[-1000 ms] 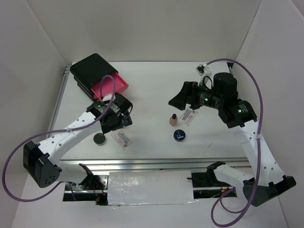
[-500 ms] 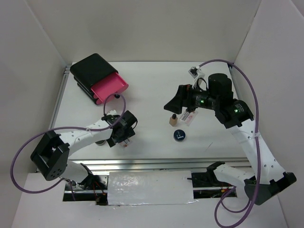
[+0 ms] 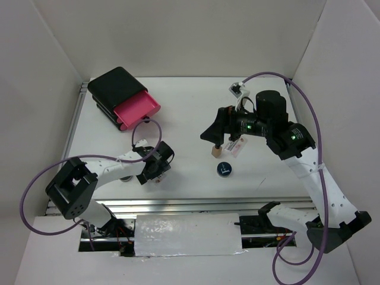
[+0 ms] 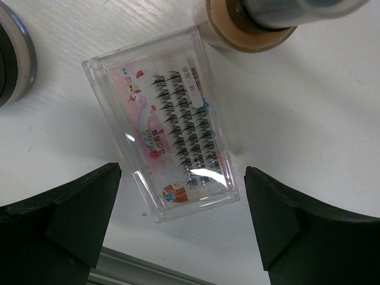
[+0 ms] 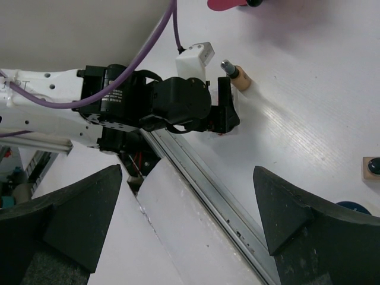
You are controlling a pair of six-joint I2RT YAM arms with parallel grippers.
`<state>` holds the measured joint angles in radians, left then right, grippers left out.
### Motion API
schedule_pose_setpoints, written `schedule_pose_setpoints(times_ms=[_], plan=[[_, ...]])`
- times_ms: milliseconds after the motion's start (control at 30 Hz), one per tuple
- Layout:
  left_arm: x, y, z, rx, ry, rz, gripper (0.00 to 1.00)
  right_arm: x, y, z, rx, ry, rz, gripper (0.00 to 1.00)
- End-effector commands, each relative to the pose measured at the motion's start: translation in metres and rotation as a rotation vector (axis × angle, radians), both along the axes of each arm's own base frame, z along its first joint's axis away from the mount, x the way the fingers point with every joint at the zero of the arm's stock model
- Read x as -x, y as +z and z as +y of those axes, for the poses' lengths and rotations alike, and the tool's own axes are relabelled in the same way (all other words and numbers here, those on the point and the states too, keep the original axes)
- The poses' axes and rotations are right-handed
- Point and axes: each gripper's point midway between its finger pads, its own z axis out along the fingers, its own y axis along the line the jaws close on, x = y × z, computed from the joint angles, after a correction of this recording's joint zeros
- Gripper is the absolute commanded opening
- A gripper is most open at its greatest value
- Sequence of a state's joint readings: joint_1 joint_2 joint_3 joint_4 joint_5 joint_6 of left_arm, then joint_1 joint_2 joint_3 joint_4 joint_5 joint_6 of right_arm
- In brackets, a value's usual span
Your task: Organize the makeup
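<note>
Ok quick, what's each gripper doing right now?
Left gripper: open, empty, above the lash packet.
Right gripper: open, empty.

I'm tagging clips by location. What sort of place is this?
Likely a robot lab test booth, not a home: white panels wall in a white table, and the left arm and right arm are bolted to a metal rail.

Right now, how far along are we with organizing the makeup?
Done: only the pink drawer stands open; no makeup shows in it. In hand: nothing gripped. The left jaws are open astride the lash packet; the right jaws are open high above the table. Left: all of it, including the blue-rimmed compact, the second packet and the second bottle by the left arm.
</note>
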<state>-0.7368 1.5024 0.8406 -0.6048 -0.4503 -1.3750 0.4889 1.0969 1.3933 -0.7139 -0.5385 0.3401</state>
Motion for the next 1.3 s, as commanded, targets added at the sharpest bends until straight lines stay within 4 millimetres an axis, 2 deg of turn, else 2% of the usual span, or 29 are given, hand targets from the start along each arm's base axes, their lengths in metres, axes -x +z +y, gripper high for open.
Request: schedule_pose_setpoints(times_ms=[0,133,267,433,533,567,633,667,733,767,800,833,900,967,1000,1100,1133,1167,1200,1267], plan=[[-0.003,-0.003,0.002,-0.011,0.036,-0.019,0.99,0.002,0.02,0.002,-0.019,0.019,-0.07,1.0],[0.001,-0.012,0.002,-0.012,0.036,0.007,0.99,0.001,0.019,0.004,-0.021,0.022,-0.069,1.0],[0.005,-0.024,0.001,-0.015,0.028,0.041,0.85,0.001,0.019,0.004,-0.016,0.023,-0.068,1.0],[0.01,-0.024,-0.004,0.016,0.022,0.063,0.82,0.001,0.022,0.004,-0.018,0.019,-0.074,1.0],[0.012,-0.014,-0.005,0.029,0.021,0.062,0.64,0.001,0.024,0.003,-0.018,0.013,-0.082,1.0],[0.011,-0.005,-0.007,0.047,0.019,0.043,0.54,0.001,0.025,0.003,-0.02,0.011,-0.084,1.0],[0.015,0.003,-0.004,0.053,0.031,0.039,0.48,0.001,0.025,0.002,-0.018,0.009,-0.083,1.0],[0.015,0.015,-0.007,0.078,0.025,0.016,0.45,0.0,0.025,0.002,-0.017,0.007,-0.082,1.0],[0.022,0.026,-0.002,0.073,0.032,0.022,0.41,0.0,0.026,0.001,-0.017,0.002,-0.088,1.0],[0.021,0.041,-0.005,0.095,0.029,-0.01,0.37,-0.001,0.026,0.001,-0.016,0.001,-0.091,1.0],[0.027,0.047,0.0,0.081,0.039,-0.007,0.36,-0.001,0.026,0.001,-0.015,-0.001,-0.087,1.0],[0.025,0.063,-0.003,0.107,0.038,-0.042,0.33,-0.002,0.026,0.001,-0.014,-0.003,-0.09,1.0],[0.024,0.078,0.001,0.107,0.038,-0.074,0.3,-0.003,0.027,0.002,-0.015,-0.002,-0.092,1.0],[0.021,0.106,0.001,0.122,0.024,-0.116,0.25,-0.004,0.028,0.003,-0.016,-0.001,-0.092,1.0],[0.016,0.127,0.002,0.116,-0.002,-0.156,0.22,-0.005,0.029,0.003,-0.018,-0.002,-0.094,1.0],[0.002,0.163,0.005,0.072,-0.06,-0.245,0.17,-0.007,0.032,0.004,-0.02,-0.007,-0.099,1.0],[-0.011,0.19,0.0,0.083,-0.079,-0.317,0.17,-0.007,0.033,0.004,-0.02,-0.007,-0.102,1.0],[-0.018,0.202,0.001,0.033,-0.144,-0.351,0.17,-0.009,0.034,0.003,-0.019,-0.017,-0.108,1.0],[-0.033,0.23,0.003,0.005,-0.153,-0.437,0.17,-0.01,0.035,0.003,-0.02,-0.018,-0.11,1.0],[-0.057,0.248,0.009,-0.108,-0.227,-0.486,0.19,-0.012,0.036,0.003,-0.016,-0.026,-0.11,1.0]])
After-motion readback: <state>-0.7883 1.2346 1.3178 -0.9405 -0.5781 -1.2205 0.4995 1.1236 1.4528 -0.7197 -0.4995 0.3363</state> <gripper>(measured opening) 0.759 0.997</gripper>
